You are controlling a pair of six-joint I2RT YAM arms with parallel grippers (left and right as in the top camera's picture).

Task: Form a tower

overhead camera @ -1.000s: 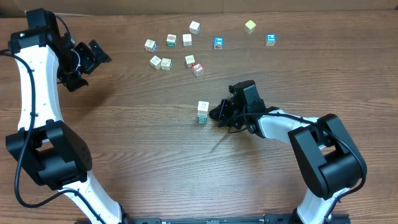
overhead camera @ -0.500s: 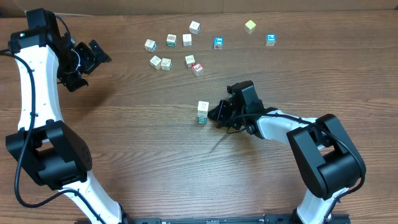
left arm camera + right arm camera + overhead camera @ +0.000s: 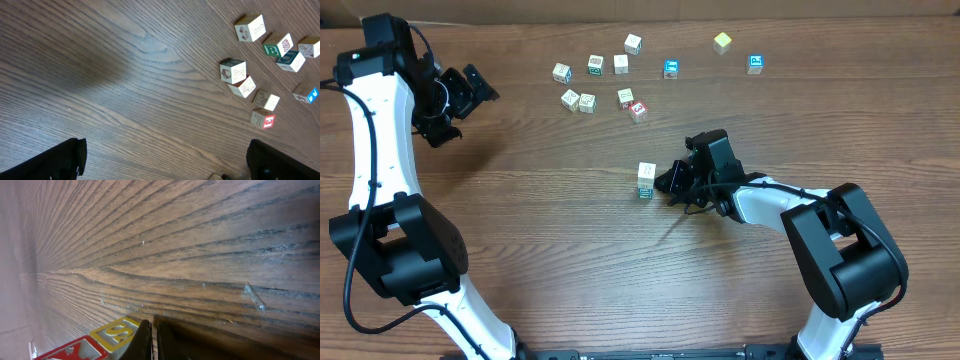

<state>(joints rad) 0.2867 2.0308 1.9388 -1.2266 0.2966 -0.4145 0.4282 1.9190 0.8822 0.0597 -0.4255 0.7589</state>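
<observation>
The tower [image 3: 646, 180] stands mid-table, a narrow stack with a pale cube on top and a green-printed cube below. My right gripper [image 3: 668, 183] lies low on the table just right of it, jaws shut on nothing. In the right wrist view the shut gripper [image 3: 151, 341] sits beside two adjoining cubes, one with a yellow S [image 3: 116, 332] and one with a red print [image 3: 75, 351]; whether the fingertips touch them is unclear. My left gripper [image 3: 472, 90] hangs open far to the left, empty [image 3: 165, 165], over bare wood.
Several loose cubes [image 3: 621, 64] lie scattered across the back of the table, among them a blue one [image 3: 671, 68], a yellow one [image 3: 722, 42] and a red-printed one [image 3: 638, 111]. The left wrist view shows some of these cubes [image 3: 233, 70] at its upper right.
</observation>
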